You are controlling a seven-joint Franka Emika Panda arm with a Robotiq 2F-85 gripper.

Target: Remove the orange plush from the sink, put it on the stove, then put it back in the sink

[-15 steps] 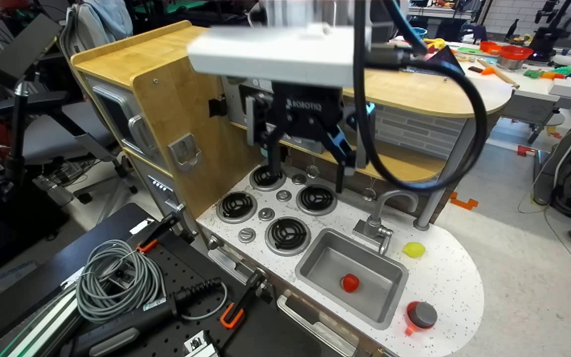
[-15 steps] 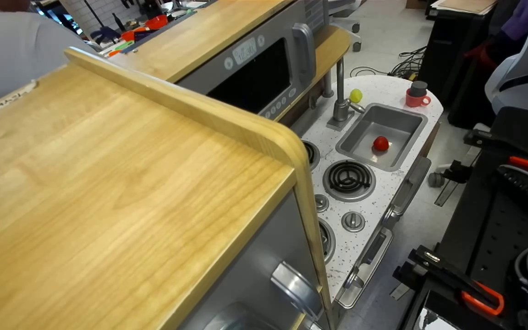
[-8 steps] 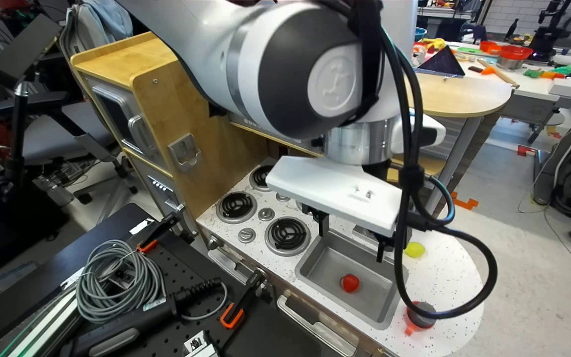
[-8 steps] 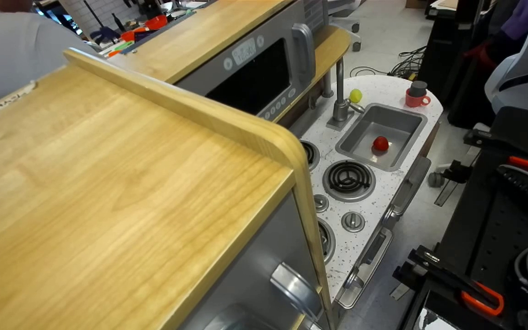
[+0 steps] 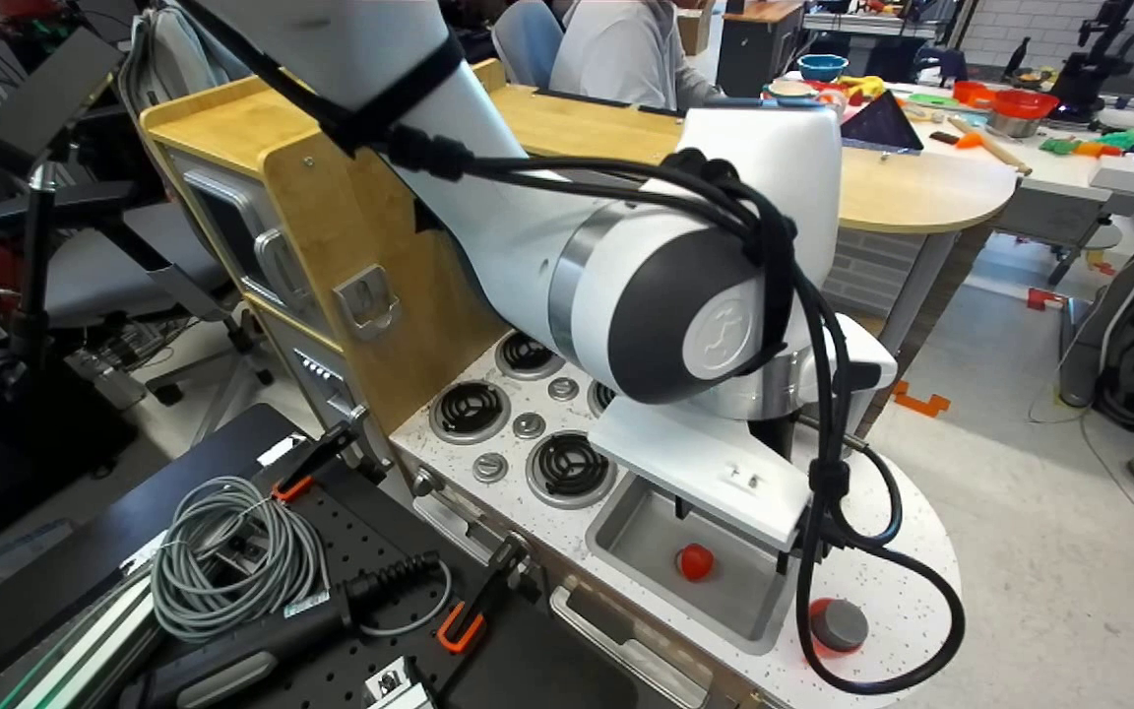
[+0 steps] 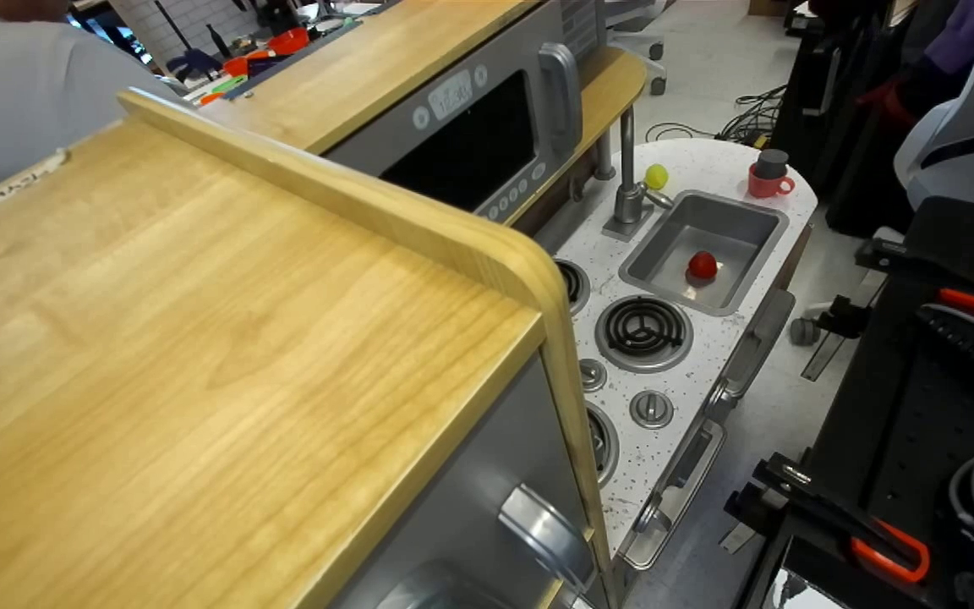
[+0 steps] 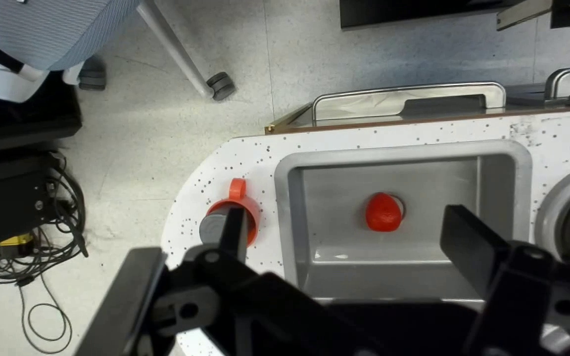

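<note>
A red, rounded object [image 7: 383, 212], the only thing in the sink that fits the plush, lies on the floor of the grey sink [image 7: 334, 185]. It also shows in both exterior views [image 5: 695, 562] [image 6: 703, 266]. My gripper [image 7: 347, 211] is open and empty above the sink, its fingers apart to either side of the red object, which sits nearer the right finger [image 7: 473, 247]. In an exterior view the white wrist mount hides most of the gripper; only dark tips show over the sink. The stove burners [image 5: 572, 468] [image 6: 644, 332] hold nothing where visible.
A red cup [image 7: 253, 212] with a grey piece in it stands beside the sink, under the left finger in the wrist view. The faucet [image 6: 627, 199] and a yellow lemon [image 6: 656, 177] stand behind the sink. A wooden cabinet [image 5: 370, 217] rises beside the stove.
My arm has come from high above the back of the stove across to the sink and down, with the gripper open. The red object has not moved.
</note>
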